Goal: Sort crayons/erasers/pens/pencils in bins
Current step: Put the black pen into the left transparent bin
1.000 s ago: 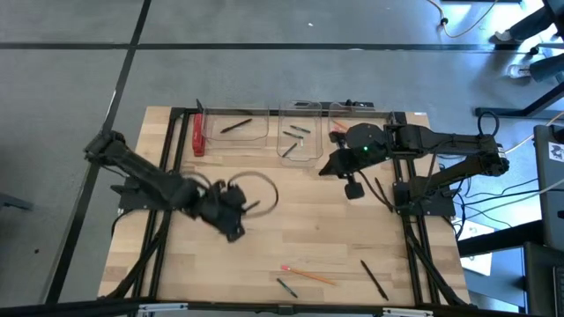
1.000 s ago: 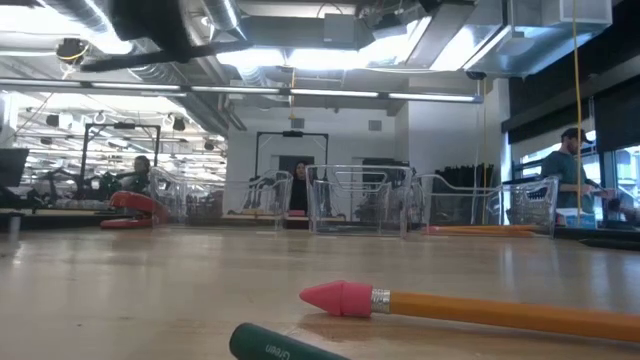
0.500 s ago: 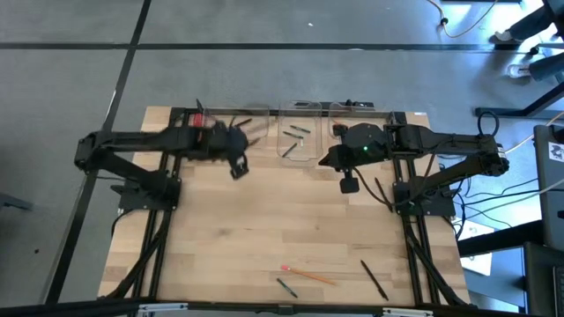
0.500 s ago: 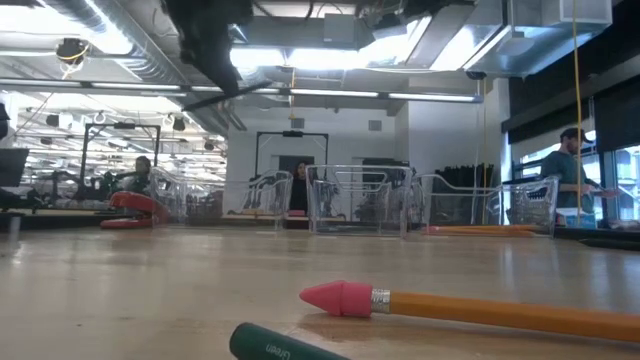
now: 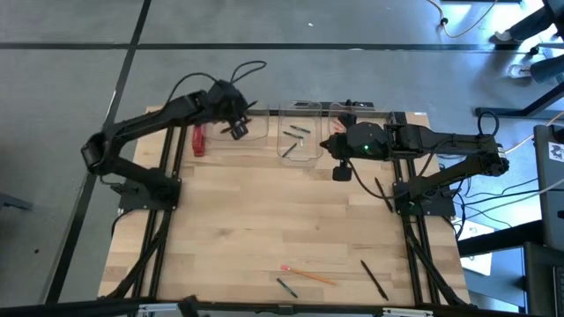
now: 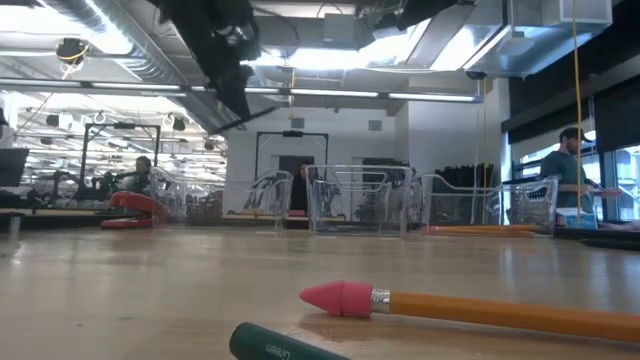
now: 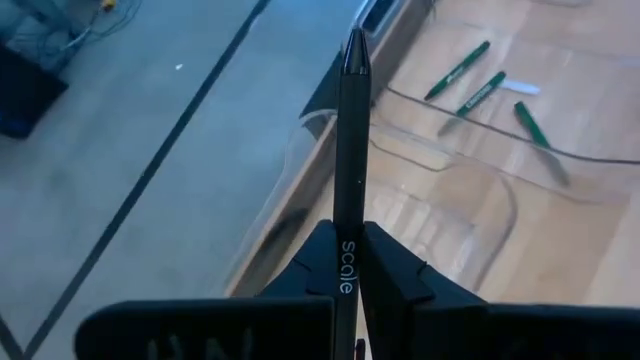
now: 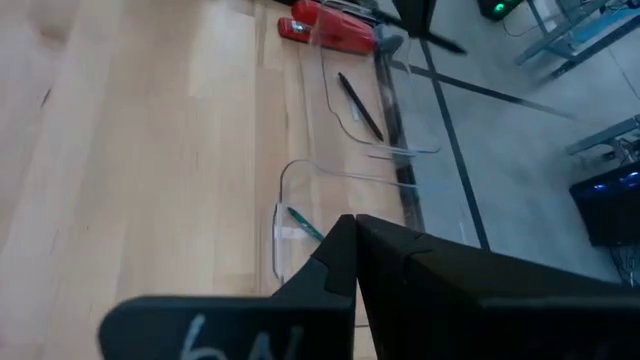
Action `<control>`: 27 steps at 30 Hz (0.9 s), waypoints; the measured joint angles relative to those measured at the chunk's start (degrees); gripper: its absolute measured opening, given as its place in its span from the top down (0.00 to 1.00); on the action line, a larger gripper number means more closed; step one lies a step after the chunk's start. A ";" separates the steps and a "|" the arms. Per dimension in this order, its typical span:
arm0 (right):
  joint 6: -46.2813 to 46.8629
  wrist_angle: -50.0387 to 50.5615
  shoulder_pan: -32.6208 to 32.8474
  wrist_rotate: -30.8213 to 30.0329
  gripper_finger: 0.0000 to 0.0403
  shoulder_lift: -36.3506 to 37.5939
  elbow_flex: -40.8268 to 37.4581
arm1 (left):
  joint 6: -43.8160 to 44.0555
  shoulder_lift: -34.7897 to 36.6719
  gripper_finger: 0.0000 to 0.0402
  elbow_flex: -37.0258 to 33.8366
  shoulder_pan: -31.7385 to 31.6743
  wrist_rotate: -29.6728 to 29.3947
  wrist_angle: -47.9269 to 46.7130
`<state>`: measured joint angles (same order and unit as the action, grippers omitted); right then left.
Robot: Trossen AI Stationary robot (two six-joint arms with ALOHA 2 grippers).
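Left hand (image 7: pixel 349 262) around upright pen (image 7: pixel 349 150).

Bright overhead ceiling glare, soft shadows, blurred foreground pencil (image 6: pixel 480 308)

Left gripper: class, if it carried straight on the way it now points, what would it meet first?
The left gripper, shut on a pen, points past the bin's far rim. Probably nothing before the grey floor, though depth is unclear.

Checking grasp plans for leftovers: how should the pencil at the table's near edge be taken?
Grip the pencil mid-shaft from straight above, tool fingers across its length. It lies flat with bare wood either side; the crayon sits close beyond its pink eraser end, so stay toward the middle.
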<state>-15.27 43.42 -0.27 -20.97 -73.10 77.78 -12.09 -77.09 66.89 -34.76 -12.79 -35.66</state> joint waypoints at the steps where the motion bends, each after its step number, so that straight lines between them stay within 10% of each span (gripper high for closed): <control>1: 0.00 0.00 0.00 0.00 0.99 0.00 0.00 | -0.93 -1.00 0.97 0.00 -0.76 0.90 0.78; 27: 0.20 0.07 0.00 0.00 0.99 0.00 0.00 | -3.02 -23.65 0.97 0.00 -4.96 5.08 0.44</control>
<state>-15.07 43.48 -0.27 -20.97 -73.10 77.78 -15.11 -100.74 66.89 -39.72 -7.70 -35.23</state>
